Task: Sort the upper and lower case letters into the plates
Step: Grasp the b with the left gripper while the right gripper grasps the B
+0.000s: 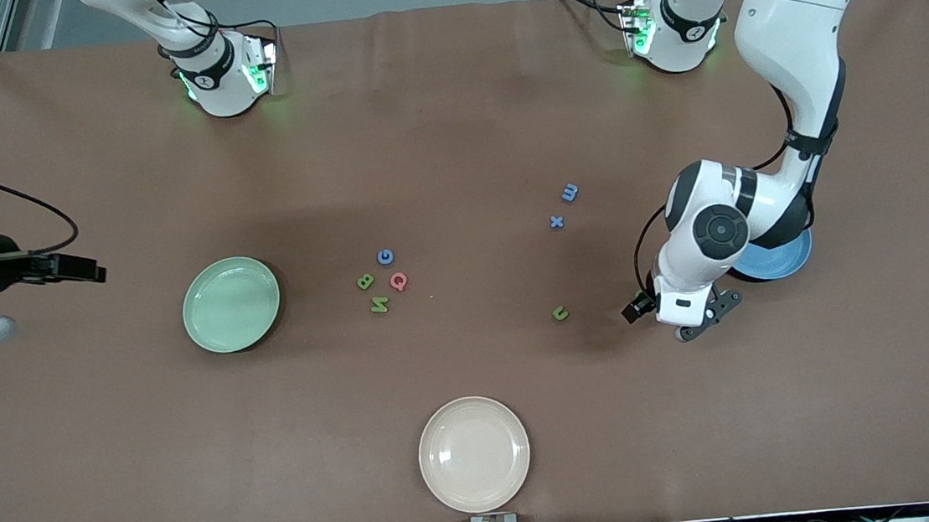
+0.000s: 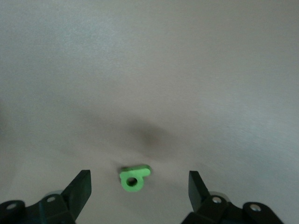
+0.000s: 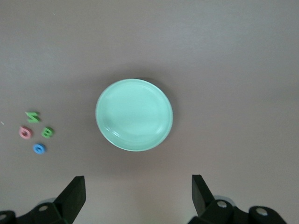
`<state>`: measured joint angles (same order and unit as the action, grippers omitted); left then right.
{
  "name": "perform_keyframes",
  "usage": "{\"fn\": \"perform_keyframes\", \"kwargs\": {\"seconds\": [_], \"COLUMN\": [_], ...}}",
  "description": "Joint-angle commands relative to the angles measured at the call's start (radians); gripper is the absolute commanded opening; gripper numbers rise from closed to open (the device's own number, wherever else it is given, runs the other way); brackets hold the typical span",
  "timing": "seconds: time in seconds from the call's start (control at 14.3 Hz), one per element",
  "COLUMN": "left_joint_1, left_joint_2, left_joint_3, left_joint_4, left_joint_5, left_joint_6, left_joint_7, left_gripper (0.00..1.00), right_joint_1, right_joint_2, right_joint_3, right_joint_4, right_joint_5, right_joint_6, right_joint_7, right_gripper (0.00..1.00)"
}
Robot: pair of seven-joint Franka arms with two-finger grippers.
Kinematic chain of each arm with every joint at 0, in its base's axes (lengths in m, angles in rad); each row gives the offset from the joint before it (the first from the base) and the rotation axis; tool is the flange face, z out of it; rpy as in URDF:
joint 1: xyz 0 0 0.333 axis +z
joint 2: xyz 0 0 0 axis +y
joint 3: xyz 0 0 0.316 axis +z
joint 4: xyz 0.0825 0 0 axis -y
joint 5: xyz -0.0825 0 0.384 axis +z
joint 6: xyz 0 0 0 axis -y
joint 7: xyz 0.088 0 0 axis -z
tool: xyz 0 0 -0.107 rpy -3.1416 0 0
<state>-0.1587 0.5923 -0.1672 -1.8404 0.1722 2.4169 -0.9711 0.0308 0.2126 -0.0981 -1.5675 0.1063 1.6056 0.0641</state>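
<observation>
The brown surface (image 1: 453,127) carries the pale green plate (image 1: 231,304) and, partly hidden under the left arm, the blue plate (image 1: 774,261), both empty. The right hand (image 3: 135,196) moves spread open, high up and to one side of the green plate. The left hand (image 2: 139,186) hangs open over a small green lowercase letter (image 2: 133,178), which lies between its fingers. It should descend straight, keep the letter centred, touch the surface lightly, then close squarely across the letter's narrow body so it does not skid.
</observation>
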Motion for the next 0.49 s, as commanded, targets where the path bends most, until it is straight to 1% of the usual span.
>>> {"fn": "perform_keyframes", "kwargs": {"seconds": [0.0,0.14,0.35,0.42], "left_joint_1": [-0.005,-0.001,-0.001,-0.002], "left_joint_2": [0.011,0.012,0.02,0.024], "left_joint_3": [0.003,0.002,0.0,0.0], "left_joint_4": [-0.029,-0.043,-0.046,-0.048], "left_joint_5": [0.038,0.038,0.04,0.04], "left_joint_6": [0.042,0.05,0.083,0.093], "left_joint_7": [-0.04,-0.044,-0.049,-0.05], "left_gripper": [0.85,0.83,0.81,0.79], "right_joint_1": [0.088,0.144,0.228,0.254], "right_joint_2": [-0.012,-0.013,-0.021,-0.022], "right_joint_3": [-0.002,-0.002,0.0,0.0], "right_joint_4": [-0.095,-0.17,-0.279,-0.322], "right_joint_5": [0.012,0.012,0.007,0.007], "right_joint_6": [0.098,0.181,0.308,0.36], "right_joint_7": [0.206,0.351,0.523,0.561], "right_gripper": [1.0,1.0,1.0,1.0]}}
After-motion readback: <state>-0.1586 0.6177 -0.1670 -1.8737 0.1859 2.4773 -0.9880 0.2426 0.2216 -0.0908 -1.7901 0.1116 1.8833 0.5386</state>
